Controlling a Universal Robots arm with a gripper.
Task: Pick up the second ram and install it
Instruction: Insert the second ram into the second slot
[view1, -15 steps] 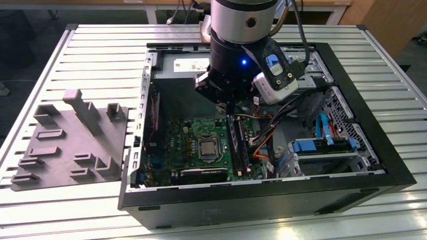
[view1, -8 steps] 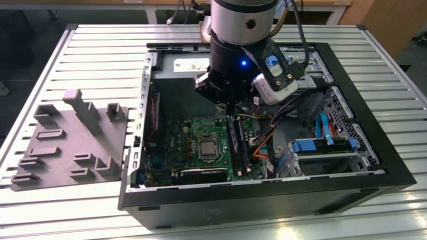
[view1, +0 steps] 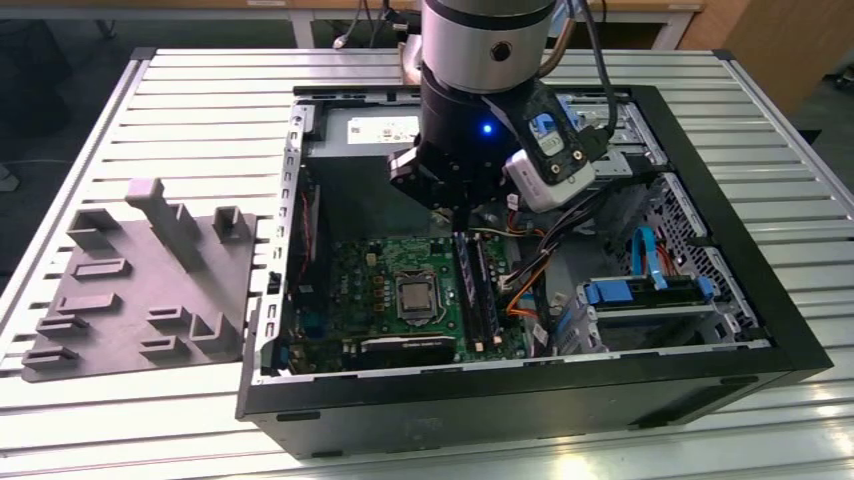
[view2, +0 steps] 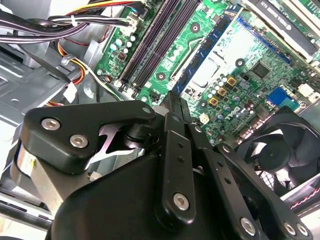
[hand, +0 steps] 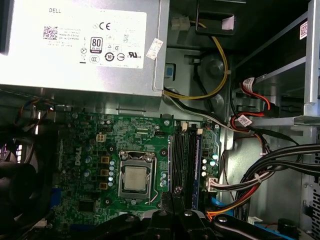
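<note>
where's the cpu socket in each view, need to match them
exterior view: cpu socket, to the exterior view's left of the ram slots.
first wrist view: cpu socket beside the ram slots, opposite the cables.
second wrist view: cpu socket between the ram slots and the fan.
shared landmark: ram slots.

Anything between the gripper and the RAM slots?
Only the RAM stick in its grip. The shut gripper hangs right over the end of the RAM slots, with the held RAM stick between them. The cable bundle runs off to one side, beside the motherboard, clear of that path.
</note>
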